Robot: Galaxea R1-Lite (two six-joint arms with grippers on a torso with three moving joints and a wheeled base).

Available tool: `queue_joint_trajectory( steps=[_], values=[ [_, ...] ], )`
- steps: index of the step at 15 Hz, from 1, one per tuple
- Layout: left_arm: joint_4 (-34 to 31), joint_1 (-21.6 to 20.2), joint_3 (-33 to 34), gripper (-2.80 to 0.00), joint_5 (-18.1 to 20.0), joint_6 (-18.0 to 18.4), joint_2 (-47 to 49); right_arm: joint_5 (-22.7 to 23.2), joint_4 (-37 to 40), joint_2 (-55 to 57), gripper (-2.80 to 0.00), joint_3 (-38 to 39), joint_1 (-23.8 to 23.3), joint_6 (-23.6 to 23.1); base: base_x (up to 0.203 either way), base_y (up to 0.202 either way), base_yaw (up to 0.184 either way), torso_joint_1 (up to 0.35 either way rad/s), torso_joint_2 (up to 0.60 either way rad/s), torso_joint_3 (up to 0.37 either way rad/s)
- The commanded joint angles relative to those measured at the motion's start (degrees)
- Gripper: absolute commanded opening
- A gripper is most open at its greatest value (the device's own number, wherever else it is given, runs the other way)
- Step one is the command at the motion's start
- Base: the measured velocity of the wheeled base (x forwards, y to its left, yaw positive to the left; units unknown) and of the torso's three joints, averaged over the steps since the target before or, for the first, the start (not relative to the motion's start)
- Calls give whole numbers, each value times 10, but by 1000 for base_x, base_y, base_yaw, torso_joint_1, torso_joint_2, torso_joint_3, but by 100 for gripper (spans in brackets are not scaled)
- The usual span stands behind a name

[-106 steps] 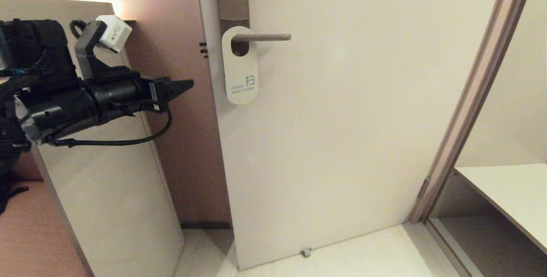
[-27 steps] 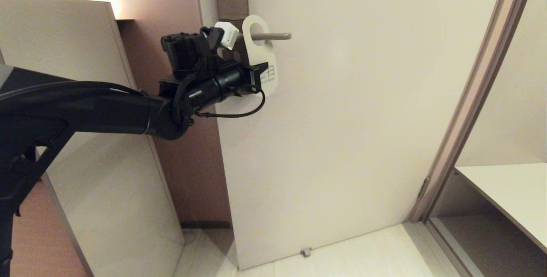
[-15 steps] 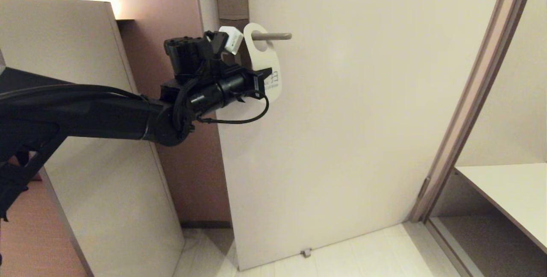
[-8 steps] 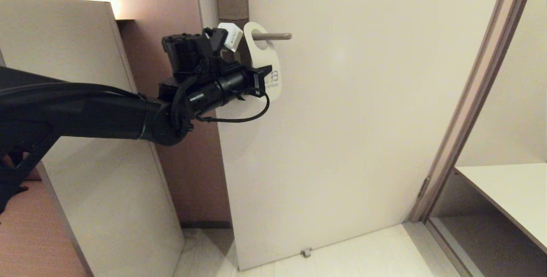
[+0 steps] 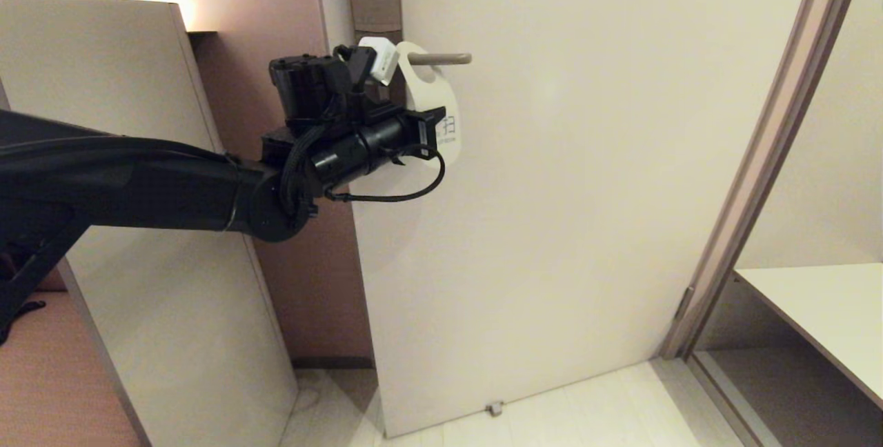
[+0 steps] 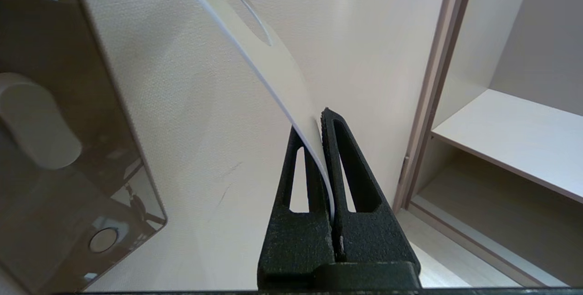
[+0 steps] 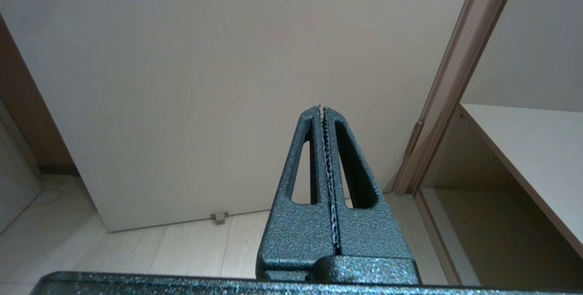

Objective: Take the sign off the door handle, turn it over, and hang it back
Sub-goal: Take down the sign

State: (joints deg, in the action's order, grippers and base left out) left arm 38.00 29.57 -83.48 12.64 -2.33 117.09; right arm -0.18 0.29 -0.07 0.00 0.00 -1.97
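The left claw [image 5: 433,124] is gripping the lower part of the sign [image 5: 436,105], its two fingers pressed together on the card from either side, as the left wrist view is showing plainly [image 6: 324,149]. The sign is hanging tilted, its hole hooked over the handle [image 5: 441,58] fairly near the handle's free end, with its lower end pulled away from the door [image 5: 586,192] and toward the arm. In the wrist view the card is bending in a gentle curve between the claw and the handle.

So the task is only beginning, by my reading: the sign is grasped and is being drawn along the handle, but it is not yet off. Sliding the hole past the handle's tip is what remains of the first step; turning the sign over and hanging it back are both untouched (the printed face with its dark character is facing out toward the head camera).

The right claw [image 7: 322,108] is staying out of the work, fingers closed on nothing, pointing at the lower door and floor, and it is not appearing in the head view.
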Motion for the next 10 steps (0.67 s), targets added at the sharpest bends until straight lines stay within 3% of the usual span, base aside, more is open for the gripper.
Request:
queue_joint_trajectory(
  steps=[1,10],
  values=[
    [1,0,-1,-280,2,-1,2,0,1,1,-280,0,0,0,0,0,0,0,0,0],
    [0,-27,0,-280,1,7,14,0,1,1,-280,0,0,0,0,0,0,0,0,0]
  ],
)
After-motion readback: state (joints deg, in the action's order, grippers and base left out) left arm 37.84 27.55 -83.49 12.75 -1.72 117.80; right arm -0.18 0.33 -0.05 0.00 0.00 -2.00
